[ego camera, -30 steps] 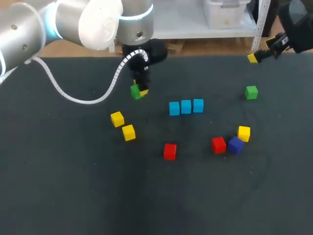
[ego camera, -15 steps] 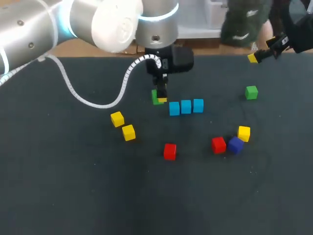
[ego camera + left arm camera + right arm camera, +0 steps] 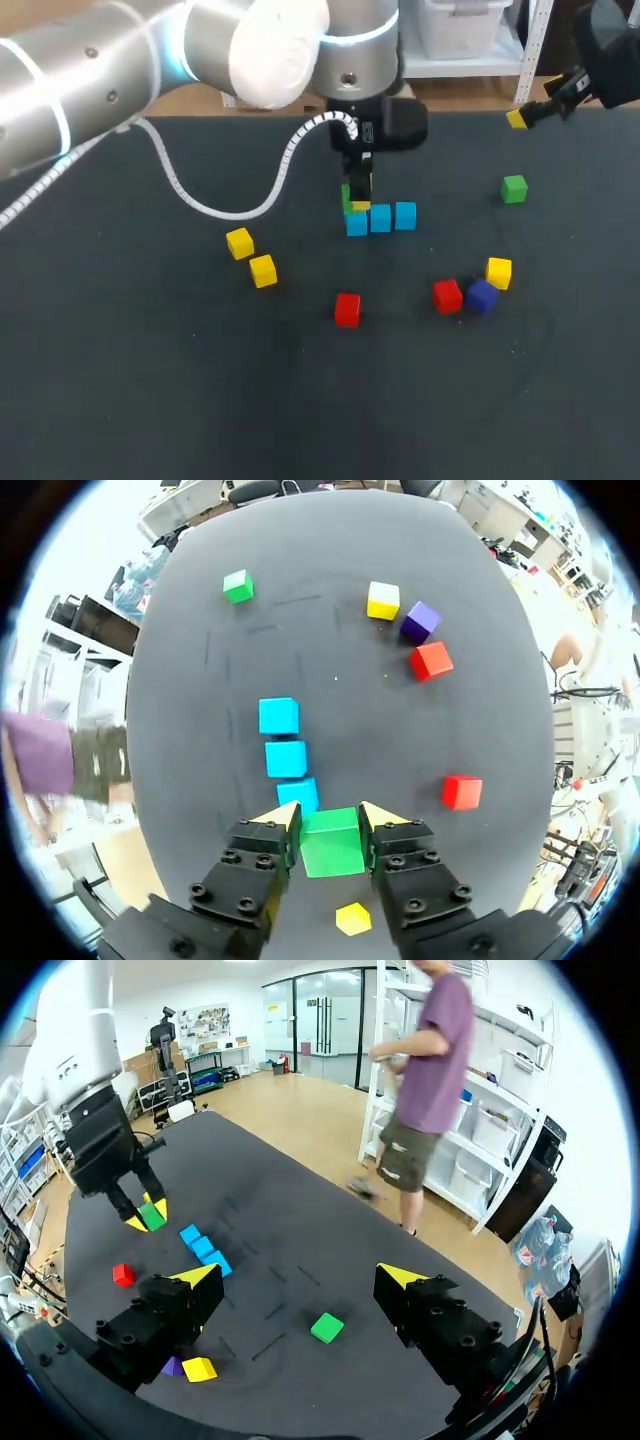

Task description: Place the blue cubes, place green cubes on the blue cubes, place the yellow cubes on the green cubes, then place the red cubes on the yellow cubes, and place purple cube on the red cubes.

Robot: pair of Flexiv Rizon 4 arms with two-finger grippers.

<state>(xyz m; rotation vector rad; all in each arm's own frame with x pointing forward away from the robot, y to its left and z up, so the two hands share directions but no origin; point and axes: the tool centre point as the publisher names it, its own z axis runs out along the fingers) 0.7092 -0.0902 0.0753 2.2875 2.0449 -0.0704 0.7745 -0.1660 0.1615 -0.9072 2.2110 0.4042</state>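
Note:
My left gripper [image 3: 355, 204] is shut on a green cube [image 3: 331, 842] and holds it just above the left end of a row of three blue cubes [image 3: 380, 218]. In the left wrist view the nearest blue cube [image 3: 298, 793] shows just ahead of the held cube. A second green cube [image 3: 514, 188] lies at the right, below my right gripper [image 3: 530, 115], which hangs open and empty over the table's far right edge. Two yellow cubes [image 3: 251, 257] lie at the left, a third [image 3: 498, 271] beside the purple cube [image 3: 481, 296] and a red cube [image 3: 447, 295]. Another red cube [image 3: 347, 309] lies in the middle.
The left arm's white cable [image 3: 215, 205] loops low over the table's left half. The dark table [image 3: 150, 400] has open room along its front and at the far left.
My left gripper has carried the green cube to the right, from the table's left middle to just above the leftmost blue cube. The right arm has not moved.

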